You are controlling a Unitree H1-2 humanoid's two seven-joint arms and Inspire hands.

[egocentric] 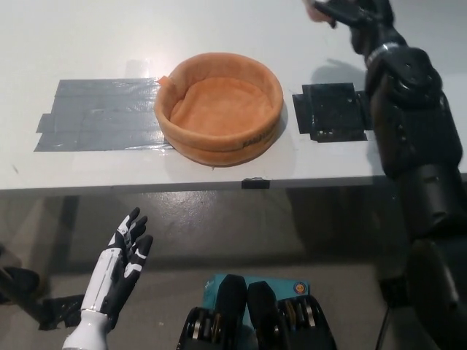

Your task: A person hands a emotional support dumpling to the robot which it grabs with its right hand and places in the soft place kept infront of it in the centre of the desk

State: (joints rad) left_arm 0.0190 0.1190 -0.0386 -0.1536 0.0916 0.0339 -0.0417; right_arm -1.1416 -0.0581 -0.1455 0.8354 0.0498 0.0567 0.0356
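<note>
A: Reaching high over the far right of the white desk (109,36), the black right hand (343,10) sits at the very top edge of the frame. Where is the dumpling?

B: Only a pale sliver of the dumpling (315,10) shows, just left of the fingers and cut off by the frame. The fingers look curled against it, but whether they are clamped on it cannot be told from here.

A: And the target?

B: The orange soft basket (171,117) stands at the centre of the desk, down and to the left of the raised hand, well apart from it. Its mouth faces straight up and nothing lies inside.

A: So which way does the next move run?

B: By my reading, the hand must travel left and toward the robot, then down into the bowl. The black tape patch (332,113) lies flat on the desk to the right of the basket, so nothing stands in the path. The raised rim on the basket's right is the one edge to clear.

A: The dumpling's long axis?

B: Too little of it is visible to say.

A: The other hand?

B: The white left hand (120,266) rests low at the left, below the desk's near edge, fingers spread and holding nothing. A grey tape patch (95,113) lies left of the basket. The right hand is plainly the one in play
</note>
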